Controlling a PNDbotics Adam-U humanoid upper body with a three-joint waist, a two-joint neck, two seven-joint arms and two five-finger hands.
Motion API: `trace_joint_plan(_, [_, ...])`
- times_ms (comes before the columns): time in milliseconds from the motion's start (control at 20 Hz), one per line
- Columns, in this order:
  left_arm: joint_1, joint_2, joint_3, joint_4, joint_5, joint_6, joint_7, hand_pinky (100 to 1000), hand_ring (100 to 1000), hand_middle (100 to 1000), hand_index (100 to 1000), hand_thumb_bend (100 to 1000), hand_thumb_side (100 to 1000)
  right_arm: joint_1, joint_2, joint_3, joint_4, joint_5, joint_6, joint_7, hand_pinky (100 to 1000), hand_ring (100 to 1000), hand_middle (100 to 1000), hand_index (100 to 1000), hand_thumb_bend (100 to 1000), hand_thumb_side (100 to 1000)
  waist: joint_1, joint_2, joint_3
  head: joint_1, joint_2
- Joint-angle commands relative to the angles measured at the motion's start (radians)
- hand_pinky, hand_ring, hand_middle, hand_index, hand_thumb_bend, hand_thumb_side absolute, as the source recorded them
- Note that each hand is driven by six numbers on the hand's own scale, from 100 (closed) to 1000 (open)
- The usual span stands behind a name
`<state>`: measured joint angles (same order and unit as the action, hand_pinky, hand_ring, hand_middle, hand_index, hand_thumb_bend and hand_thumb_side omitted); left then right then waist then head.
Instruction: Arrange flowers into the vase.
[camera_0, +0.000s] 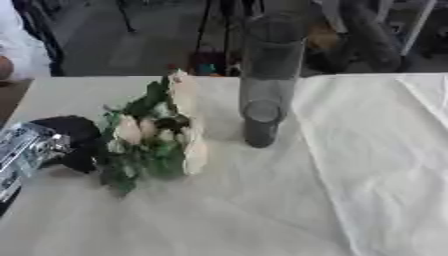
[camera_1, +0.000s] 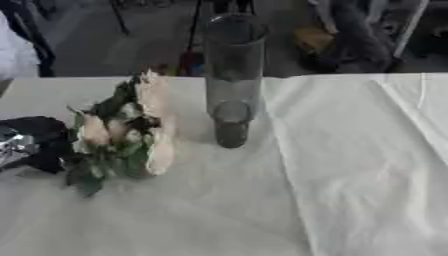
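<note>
A bunch of pale cream flowers (camera_0: 166, 131) with green leaves lies low over the white tablecloth at centre left. My left hand (camera_0: 72, 141), black with a silver forearm, comes in from the left edge. It is curled around the bunch's stem end, which is hidden inside it. A tall clear glass vase (camera_0: 267, 75) stands upright just right of the flowers, a short gap away, with nothing in it. My right hand shows in neither view.
A white cloth (camera_0: 376, 165) covers the table, with folds toward the right. A person in white (camera_0: 17, 50) is at the far left edge. Chair and stand legs (camera_1: 350, 35) crowd the floor beyond the table's far edge.
</note>
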<state>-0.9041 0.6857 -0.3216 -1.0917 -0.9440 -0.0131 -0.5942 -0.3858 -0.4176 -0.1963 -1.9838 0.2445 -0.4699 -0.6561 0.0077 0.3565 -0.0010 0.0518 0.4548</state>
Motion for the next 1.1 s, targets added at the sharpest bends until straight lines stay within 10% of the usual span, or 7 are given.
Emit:
trace_joint_plan(50, [-0.007, 0.014, 0.002, 0.006, -0.005, 0.0, 0.004, 100, 172, 281, 371, 110, 450, -0.005, -0.011, -0.006, -0.016, -0.011, -0.005, -0.004, 862, 865, 767, 868, 100, 1000, -0.001, -0.014, -0.002, 0.005, -0.016])
trace_joint_plan(800, [-0.008, 0.0, 0.005, 0.027, 0.033, 0.044, 0.039, 100, 100, 100, 137, 100, 296, -0.002, -0.008, -0.009, -0.016, -0.01, -0.006, -0.006, 865, 865, 767, 868, 100, 1000, -0.004, -0.01, -0.002, 0.01, -0.022])
trace_joint_plan(1100, [-0.007, -0.001, 0.003, 0.026, 0.018, 0.055, 0.048, 100, 100, 100, 102, 100, 375, -0.001, -0.007, -0.008, -0.016, -0.011, -0.006, -0.004, 866, 865, 766, 868, 100, 1000, -0.004, -0.011, 0.001, 0.009, -0.021])
